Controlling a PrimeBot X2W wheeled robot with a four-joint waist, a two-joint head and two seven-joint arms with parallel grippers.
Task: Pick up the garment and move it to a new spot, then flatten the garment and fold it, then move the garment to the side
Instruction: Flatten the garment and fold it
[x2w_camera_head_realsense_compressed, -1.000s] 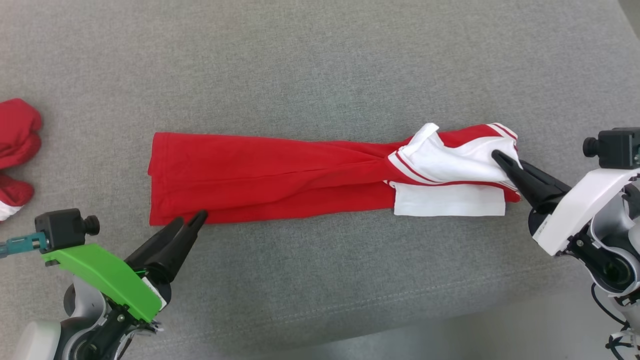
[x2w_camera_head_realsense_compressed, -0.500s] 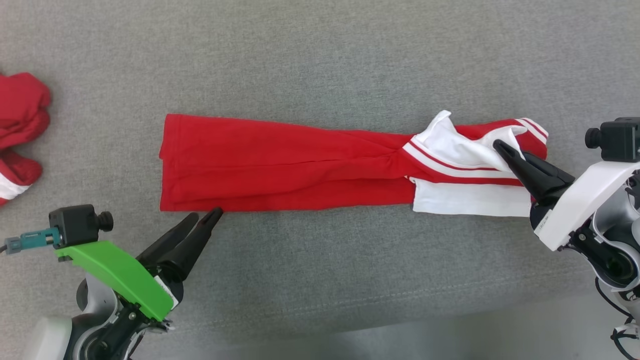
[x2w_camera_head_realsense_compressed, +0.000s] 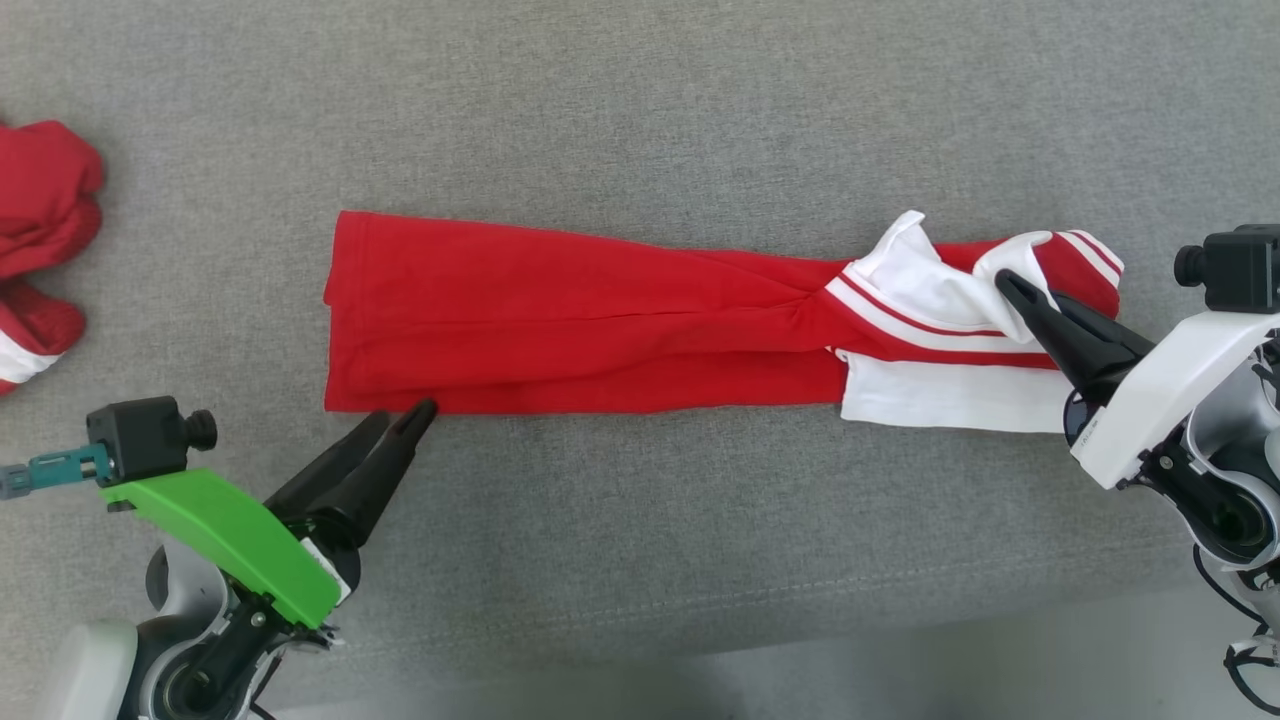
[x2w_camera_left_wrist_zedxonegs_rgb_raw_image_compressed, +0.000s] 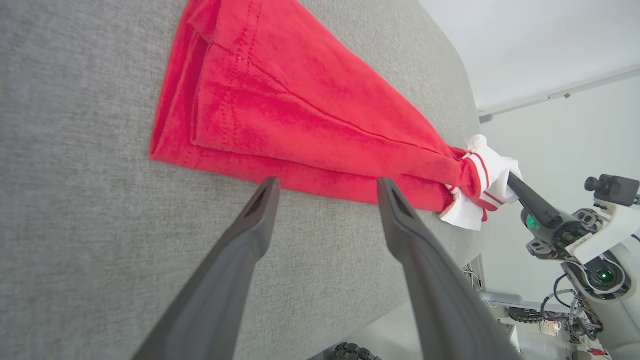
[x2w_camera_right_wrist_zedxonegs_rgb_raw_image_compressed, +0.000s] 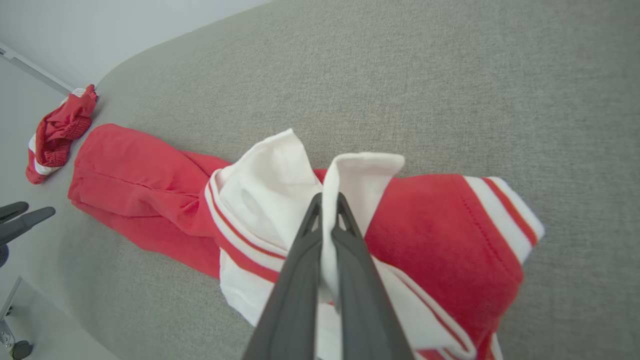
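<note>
The garment (x2w_camera_head_realsense_compressed: 600, 320) is red with white striped sleeves and lies as a long folded strip across the grey cushion (x2w_camera_head_realsense_compressed: 640, 120). My left gripper (x2w_camera_head_realsense_compressed: 402, 415) is open, its fingertips at the strip's near left edge, touching or just short of it. In the left wrist view the left gripper (x2w_camera_left_wrist_zedxonegs_rgb_raw_image_compressed: 327, 185) straddles the red hem (x2w_camera_left_wrist_zedxonegs_rgb_raw_image_compressed: 260, 170) with nothing between the fingers. My right gripper (x2w_camera_head_realsense_compressed: 1005, 282) is shut on a white sleeve fold at the strip's right end. The right wrist view shows the right gripper (x2w_camera_right_wrist_zedxonegs_rgb_raw_image_compressed: 328, 200) with white cloth (x2w_camera_right_wrist_zedxonegs_rgb_raw_image_compressed: 360, 175) pinched between the fingers and raised.
Another crumpled red and white cloth (x2w_camera_head_realsense_compressed: 40, 230) lies at the cushion's far left, also seen as a small heap (x2w_camera_right_wrist_zedxonegs_rgb_raw_image_compressed: 57, 132) in the right wrist view. The cushion's front edge (x2w_camera_head_realsense_compressed: 800, 640) runs along the bottom, with pale floor beyond it.
The head camera has shifted a little. My right gripper has drawn the white sleeve fold a little leftward, so more red shows at the strip's right end. The left gripper stays open at the near left hem.
</note>
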